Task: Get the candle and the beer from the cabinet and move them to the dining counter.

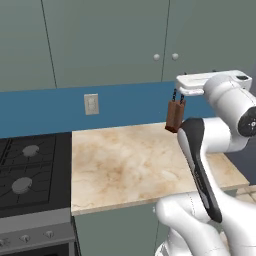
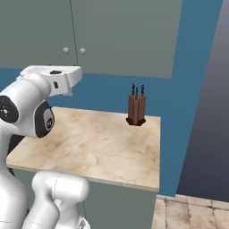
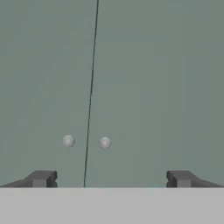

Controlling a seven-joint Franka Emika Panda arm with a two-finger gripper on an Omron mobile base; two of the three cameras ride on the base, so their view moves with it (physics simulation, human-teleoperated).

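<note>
Hand view faces the grey-green flat-doored wall cabinet [image 3: 144, 78], shut, its two round pale knobs [image 3: 68, 141] at lower centre, the tool [image 3: 111, 179] spread wide and empty, so candle and beer are presumably inside, everything left to do.

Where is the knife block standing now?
The knife block stands upright at the back of the marble worktop, against the blue backsplash, below the cabinet.
</note>
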